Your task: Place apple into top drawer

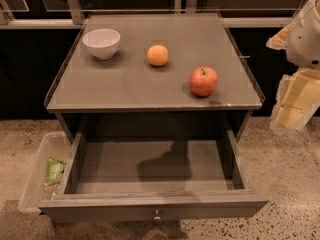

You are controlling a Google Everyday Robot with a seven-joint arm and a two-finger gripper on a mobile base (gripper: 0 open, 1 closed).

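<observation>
I am hovering my pincer (295, 101), its grip I cannot tell, right of the apple (203, 81), the top drawer (100, 207) standing open to its lower left.

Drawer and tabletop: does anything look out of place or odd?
Nothing looks spilled or damaged. The drawer is open and empty; the apple sits upright on the cabinet. The gripper hangs at the right, beside it.
</observation>
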